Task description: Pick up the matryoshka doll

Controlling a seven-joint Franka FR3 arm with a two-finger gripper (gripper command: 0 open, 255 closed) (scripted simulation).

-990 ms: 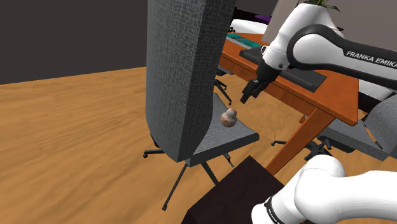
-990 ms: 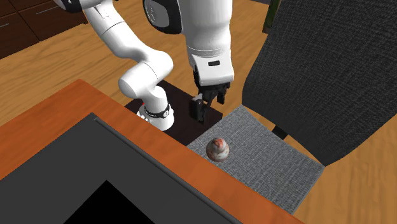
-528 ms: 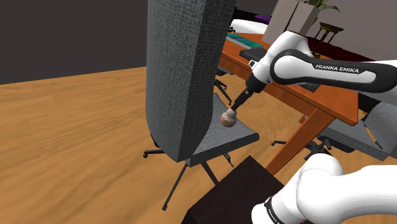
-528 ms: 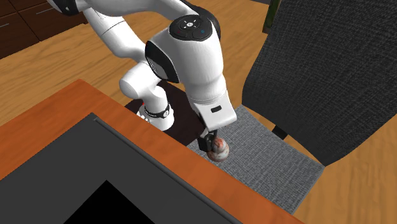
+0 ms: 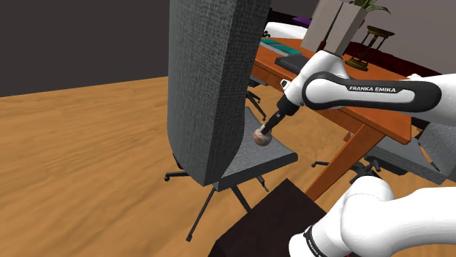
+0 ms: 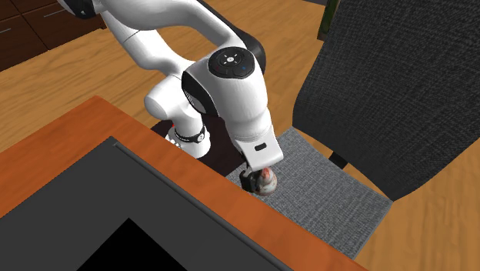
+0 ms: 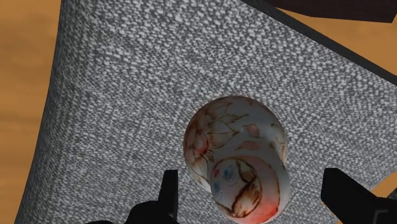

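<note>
The matryoshka doll (image 5: pixel 260 137) is a small rounded figure, pale with red and brown painted flowers and a face. It lies on the grey fabric seat (image 5: pixel 267 156) of an office chair. My gripper (image 5: pixel 266 131) has come down over it from above and is open. In the wrist view the doll (image 7: pixel 236 162) lies between the two black fingers; the gap to one finger is narrow and the gap to the other finger (image 7: pixel 347 191) is wide. From the second exterior view, the gripper (image 6: pixel 257 179) stands at the doll (image 6: pixel 268 182) near the seat (image 6: pixel 327 196) edge closest to the desk.
The chair's tall grey back (image 5: pixel 208 73) rises close beside the doll. An orange-brown desk (image 5: pixel 349 106) with a dark slab on it (image 6: pixel 85 223) borders the seat. My dark stand (image 5: pixel 267 223) sits below. Wooden floor surrounds the chair, and a second chair (image 5: pixel 427 150) stands behind the desk.
A second ago the gripper hung above and to the side of the doll. It has since dropped down to the seat, so its fingers now straddle the doll. The doll has not moved.
</note>
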